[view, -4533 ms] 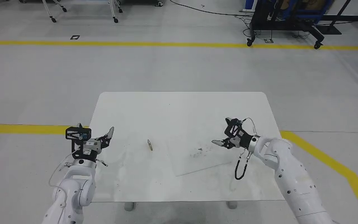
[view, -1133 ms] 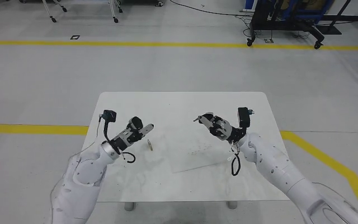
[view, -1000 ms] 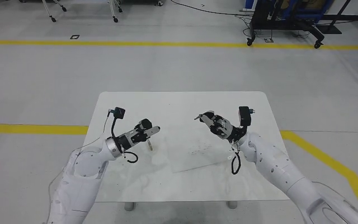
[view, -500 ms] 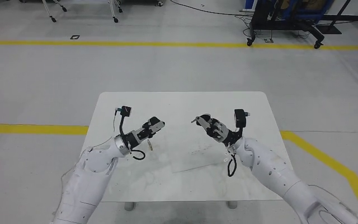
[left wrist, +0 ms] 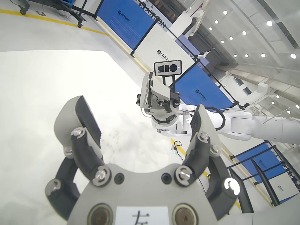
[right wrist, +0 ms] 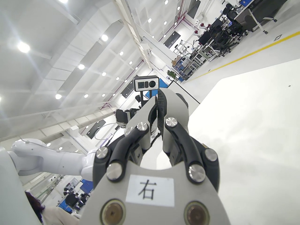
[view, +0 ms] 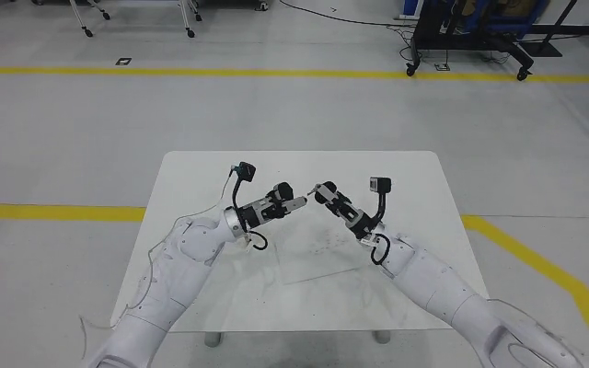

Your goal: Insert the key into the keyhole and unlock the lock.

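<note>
left pincer [left wrist: 139, 118] spread wide, empty, above tabletop [view: 184, 184] middle | right pincer [right wrist: 157, 101] pinched closed, tip near left pincer, above tabletop | key, lock: cannot tell where | judged: insertion and unlocking both remain

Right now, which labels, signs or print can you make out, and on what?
White label, one character, left gripper base.
Second white label, one character, right gripper base.
Brand print on blue and white wall panels: not read off.
Table: no print.
</note>
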